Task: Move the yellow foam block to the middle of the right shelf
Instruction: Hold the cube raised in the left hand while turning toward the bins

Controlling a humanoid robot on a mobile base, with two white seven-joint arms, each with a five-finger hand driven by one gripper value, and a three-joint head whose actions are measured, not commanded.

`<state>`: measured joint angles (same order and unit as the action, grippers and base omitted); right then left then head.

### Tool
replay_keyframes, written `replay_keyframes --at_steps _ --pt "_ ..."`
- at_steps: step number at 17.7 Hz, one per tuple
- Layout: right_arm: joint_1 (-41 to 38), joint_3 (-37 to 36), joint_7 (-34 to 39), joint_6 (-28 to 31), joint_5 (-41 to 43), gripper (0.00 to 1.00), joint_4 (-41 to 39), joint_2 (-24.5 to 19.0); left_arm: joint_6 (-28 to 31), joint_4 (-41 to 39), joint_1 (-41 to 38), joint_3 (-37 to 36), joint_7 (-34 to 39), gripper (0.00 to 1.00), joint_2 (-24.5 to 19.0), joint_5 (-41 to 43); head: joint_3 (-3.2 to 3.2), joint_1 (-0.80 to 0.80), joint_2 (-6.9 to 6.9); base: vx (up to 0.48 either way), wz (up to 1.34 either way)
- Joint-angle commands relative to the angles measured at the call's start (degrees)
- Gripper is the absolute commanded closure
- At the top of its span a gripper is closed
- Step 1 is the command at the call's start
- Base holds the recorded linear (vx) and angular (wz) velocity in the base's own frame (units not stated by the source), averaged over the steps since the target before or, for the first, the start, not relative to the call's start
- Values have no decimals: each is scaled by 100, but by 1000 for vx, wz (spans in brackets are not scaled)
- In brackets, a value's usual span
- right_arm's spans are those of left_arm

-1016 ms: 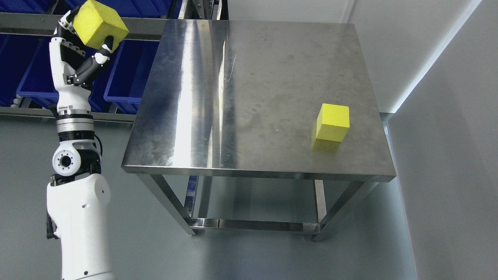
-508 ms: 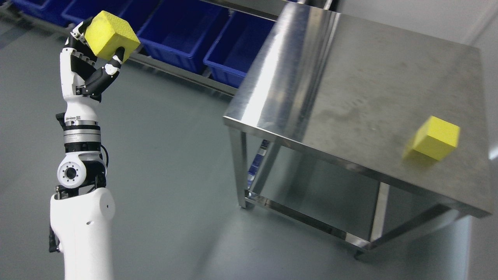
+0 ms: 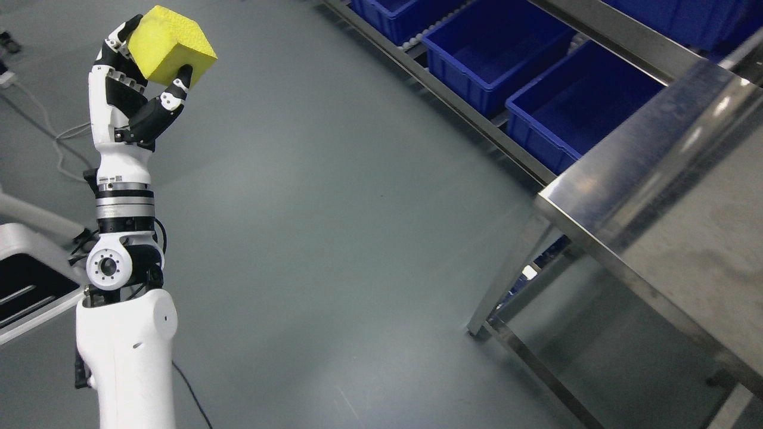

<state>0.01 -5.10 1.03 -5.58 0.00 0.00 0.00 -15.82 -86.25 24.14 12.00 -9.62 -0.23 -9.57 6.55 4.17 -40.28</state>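
A yellow foam block (image 3: pixel 170 52) is held high at the upper left of the head view. My left hand (image 3: pixel 140 77) is shut on it, fingers behind its far side and the thumb under its lower right corner. The white left arm rises straight up from the bottom left edge. A rack with blue bins (image 3: pixel 539 77) runs along the upper right. My right arm does not show.
The corner of a steel table (image 3: pixel 673 196) fills the right side, with its legs and lower bar below it. Open grey floor lies between my arm and the table. A white frame (image 3: pixel 24 280) and cables on the floor sit at the left edge.
The camera has swung left: the table and bins slid to the right and the second yellow block on the table left the picture. My left hand keeps the block, same pose.
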Motion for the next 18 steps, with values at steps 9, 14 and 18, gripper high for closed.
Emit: replay_keyframes --at_steps 9,14,18 --pt "16 0 3 4 0 0 -100 100 0 -208 21 -58 30 54 -77 -1 0 0 0 11 427" --pt "16 0 3 4 0 0 -100 100 0 -217 12 12 21 54 -77 -1 0 0 0 53 176" --pt "16 0 3 4 0 0 -100 100 0 -226 3 12 4 54 -77 -1 0 0 0 54 208"
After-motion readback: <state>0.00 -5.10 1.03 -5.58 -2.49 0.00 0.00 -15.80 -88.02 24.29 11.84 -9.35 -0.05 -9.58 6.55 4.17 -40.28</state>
